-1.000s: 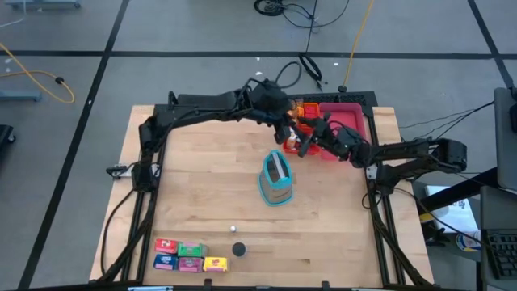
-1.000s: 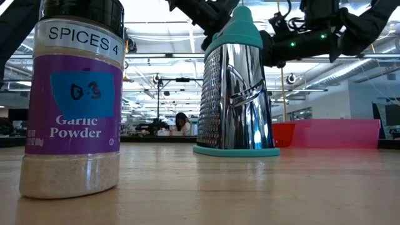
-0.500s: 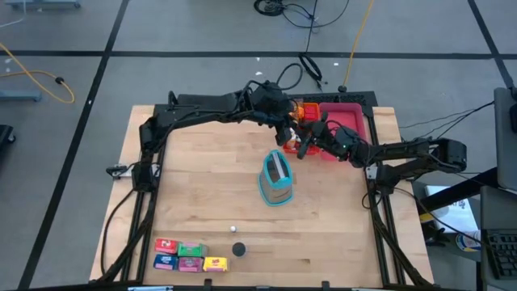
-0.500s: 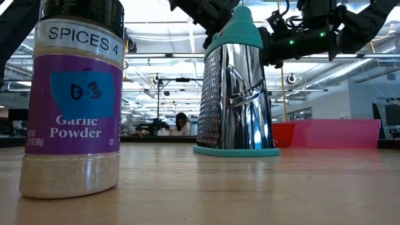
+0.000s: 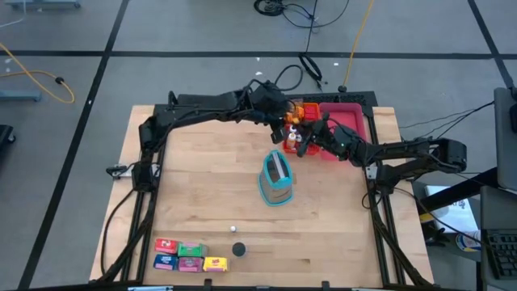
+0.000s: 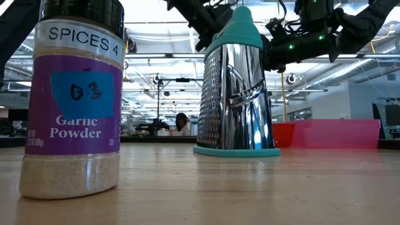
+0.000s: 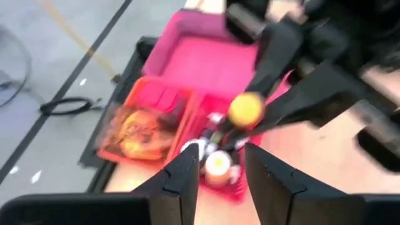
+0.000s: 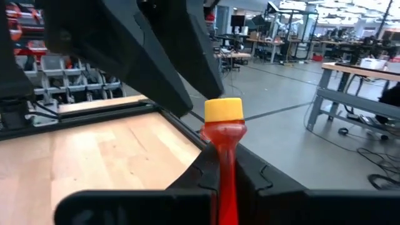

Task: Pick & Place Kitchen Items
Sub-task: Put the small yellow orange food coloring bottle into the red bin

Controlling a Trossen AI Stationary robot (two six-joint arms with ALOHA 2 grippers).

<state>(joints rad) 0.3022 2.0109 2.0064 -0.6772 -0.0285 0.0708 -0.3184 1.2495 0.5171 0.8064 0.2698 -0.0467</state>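
A red squeeze bottle (image 8: 223, 140) with a yellow cap (image 7: 245, 108) stands upright in my shut right gripper (image 8: 225, 182) (image 5: 300, 144), in the air beside the trays. My left gripper (image 7: 222, 172) hovers just above and behind it (image 5: 288, 129). It is open, and its fingers are clear of the cap. Several small bottles (image 7: 215, 164) stand in the orange tray (image 7: 144, 128). A garlic powder jar (image 6: 75, 100) stands on its base near the table's front edge (image 5: 239, 250). Small coloured boxes (image 5: 187, 255) lie at the front left. My right gripper pinches the red bottle's body just below its neck (image 8: 224, 161) between its two fingers. The fingers come in about level from the table's right side. The bottle stands upright, cap up, lifted clear of the table and the trays.
A steel grater with teal trim (image 5: 276, 179) stands upright in the middle of the table, just in front of both grippers. The pink tray (image 5: 347, 117) sits beside the orange one (image 5: 307, 109) at the far right. A small white piece (image 5: 233, 229) lies near the jar.
My left gripper has tipped a little above the grater. Both arms have otherwise stayed where they were, beside the trays.
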